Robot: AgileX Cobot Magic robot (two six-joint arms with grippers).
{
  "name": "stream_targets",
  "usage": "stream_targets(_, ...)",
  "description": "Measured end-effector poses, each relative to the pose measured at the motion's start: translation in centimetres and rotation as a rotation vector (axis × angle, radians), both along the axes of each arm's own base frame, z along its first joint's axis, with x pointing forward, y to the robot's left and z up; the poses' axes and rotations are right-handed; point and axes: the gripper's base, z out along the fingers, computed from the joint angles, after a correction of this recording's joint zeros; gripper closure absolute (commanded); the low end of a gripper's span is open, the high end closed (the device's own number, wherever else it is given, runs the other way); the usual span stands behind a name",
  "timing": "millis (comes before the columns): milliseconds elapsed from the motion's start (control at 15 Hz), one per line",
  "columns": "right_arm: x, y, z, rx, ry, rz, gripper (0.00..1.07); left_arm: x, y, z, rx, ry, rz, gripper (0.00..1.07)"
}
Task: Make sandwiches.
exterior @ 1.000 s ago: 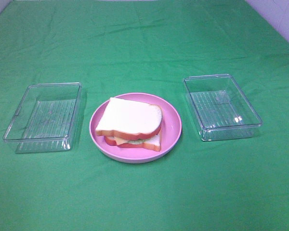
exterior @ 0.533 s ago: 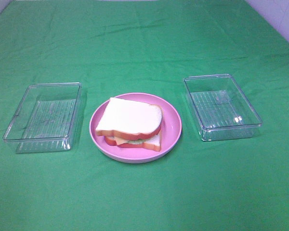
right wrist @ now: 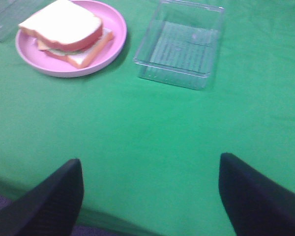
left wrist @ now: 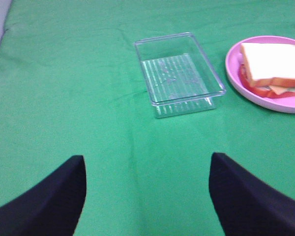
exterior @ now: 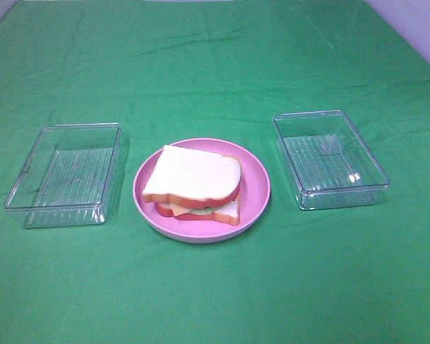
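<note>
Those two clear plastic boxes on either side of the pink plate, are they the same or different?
The left tray lies left of the pink plate; the right tray lies right of it. The left tray's long sides lean toward the plate at the far end, and so do the right tray's. The right tray shows a small raised patch on its floor; the left tray's floor shows none. Both are clear, rectangular, ribbed at the bottom and hold nothing.

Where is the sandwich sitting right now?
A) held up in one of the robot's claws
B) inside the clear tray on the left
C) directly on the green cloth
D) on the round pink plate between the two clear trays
D: the sandwich rests on the pink plate, which sits between the left tray and the right tray, both holding nothing.
</note>
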Motion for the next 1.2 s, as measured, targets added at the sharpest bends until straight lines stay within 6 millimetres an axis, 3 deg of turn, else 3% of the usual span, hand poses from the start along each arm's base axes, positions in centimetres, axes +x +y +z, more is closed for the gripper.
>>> stream_targets(267,0.2,0.0,0.0,0.0,0.0,-0.215,0.35,0.0,-0.1,0.0,0.0,0.0,0.165,0.39)
stream_targets(600,-1.2,-0.1,0.0,0.019,-0.1,-0.226,0.35,0.0,-0.1,0.0,0.0,0.0,0.165,0.39)
stream_targets(1200,-1.3,0.0,0.0,0.021,-0.106,-0.225,0.35,0.0,-0.1,0.0,0.0,0.0,0.165,0.39)
